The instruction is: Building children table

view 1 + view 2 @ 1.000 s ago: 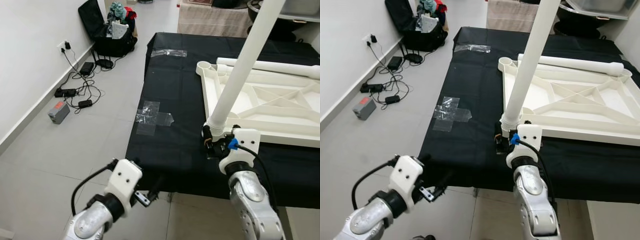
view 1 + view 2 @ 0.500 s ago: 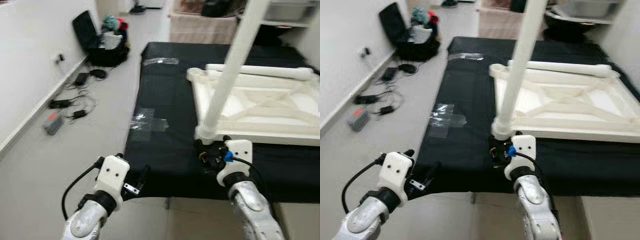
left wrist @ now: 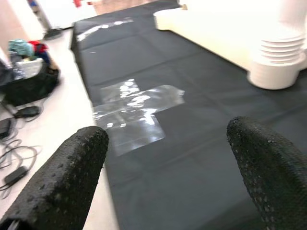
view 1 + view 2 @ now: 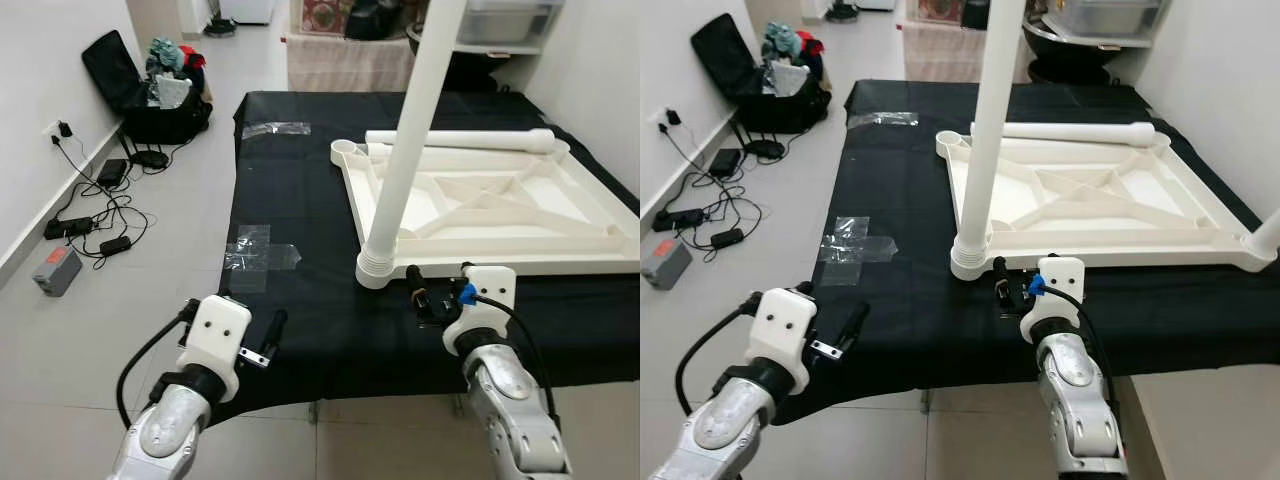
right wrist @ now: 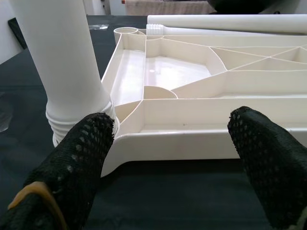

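White tabletop is lying upside down at desk right side w/ one leg standing in each near corner; two other legs are lying loose along far edge. Both grippers, left & right, are hovering w/ jaws spread, pinching nothing. About halfway, I'd say.

We saw a smooth, faintly glossy white plastic tabletop and table leg just ahead of the right gripper, whose black fingers looked rough and pebbled. Under both grippers lay a matt black cloth. Ahead of the left gripper, crinkled clear tape shone glossily.
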You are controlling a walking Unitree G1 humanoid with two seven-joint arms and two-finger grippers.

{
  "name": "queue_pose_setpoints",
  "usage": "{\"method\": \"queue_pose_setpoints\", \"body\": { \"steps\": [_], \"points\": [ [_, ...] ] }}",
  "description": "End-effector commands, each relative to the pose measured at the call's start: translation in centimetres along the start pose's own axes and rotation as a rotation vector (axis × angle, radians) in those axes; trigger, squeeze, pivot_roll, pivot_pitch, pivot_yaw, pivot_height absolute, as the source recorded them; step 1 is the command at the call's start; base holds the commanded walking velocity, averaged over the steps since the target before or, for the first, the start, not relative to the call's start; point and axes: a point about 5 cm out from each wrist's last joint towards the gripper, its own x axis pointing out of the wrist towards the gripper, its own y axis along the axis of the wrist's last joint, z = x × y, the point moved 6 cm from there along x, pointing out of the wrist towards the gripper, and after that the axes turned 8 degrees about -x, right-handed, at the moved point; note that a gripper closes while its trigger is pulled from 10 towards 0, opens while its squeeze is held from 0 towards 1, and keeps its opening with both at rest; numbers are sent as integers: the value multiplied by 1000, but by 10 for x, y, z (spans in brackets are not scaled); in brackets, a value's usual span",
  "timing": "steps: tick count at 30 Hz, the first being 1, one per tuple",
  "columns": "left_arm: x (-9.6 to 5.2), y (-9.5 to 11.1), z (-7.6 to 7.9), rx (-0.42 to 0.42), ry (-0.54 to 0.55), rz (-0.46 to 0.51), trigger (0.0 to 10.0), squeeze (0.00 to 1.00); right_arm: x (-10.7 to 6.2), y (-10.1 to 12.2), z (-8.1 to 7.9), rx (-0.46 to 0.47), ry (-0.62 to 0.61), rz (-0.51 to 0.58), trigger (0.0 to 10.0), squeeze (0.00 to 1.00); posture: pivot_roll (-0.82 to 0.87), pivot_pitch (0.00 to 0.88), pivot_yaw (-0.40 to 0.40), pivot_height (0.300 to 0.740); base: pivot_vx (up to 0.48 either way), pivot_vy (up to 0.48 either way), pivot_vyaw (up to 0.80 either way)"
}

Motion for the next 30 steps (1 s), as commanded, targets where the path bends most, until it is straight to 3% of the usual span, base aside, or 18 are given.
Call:
{"method": "queue_pose_setpoints", "body": {
  "steps": [1, 2, 4, 7, 9, 11, 13, 16, 21, 30],
  "points": [
    [0, -4, -6, 13, 23, -10, 10000, 0, 4, 3, 15, 13, -51, 14, 10000, 0, 88, 95, -39, 740, 0, 0, 0],
    [1, -2, -10, 18, 33, -2, 10000, 0, 9, 10, 26, -3, -96, 35, 10000, 0, 89, 94, -39, 740, 0, 0, 0],
    [1, -1, -12, 20, 40, 3, 10000, 0, 12, 15, 34, -14, -127, 50, 10000, 0, 89, 94, -39, 740, 0, 0, 0],
    [2, 7, -30, 47, 111, 23, 10000, 0, 20, 32, 70, -56, -285, 84, 10000, 0, 89, 89, -45, 740, 0, 0, 0],
    [2, 9, -35, 56, 138, 30, 10000, 0, 21, 36, 76, -62, -314, 94, 10000, 0, 89, 90, -46, 740, 0, 0, 0],
    [1, 19, -51, 82, 200, 61, 10000, 0, 22, 45, 88, -68, -375, 115, 10000, 0, 93, 92, -42, 740, 0, 0, 0],
    [-3, 32, -76, 131, 294, 92, 10000, 0, 23, 50, 94, -68, -409, 126, 10000, 0, 99, 88, -55, 740, 0, 0, 0],
    [-4, 38, -90, 175, 327, 102, 10000, 0, 26, 51, 92, -64, -404, 129, 10000, 0, 101, 88, -55, 740, 0, 0, 0],
    [-6, 43, -108, 172, 376, 118, 10000, 0, 32, 55, 87, -34, -391, 148, 10000, 0, 104, 88, -52, 740, 61, 0, 0],
    [-1, 46, -109, 187, 361, 126, 10000, 0, 36, 56, 82, -22, -389, 149, 10000, 0, 98, 88, -51, 740, 322, 0, 0]
  ]
}}
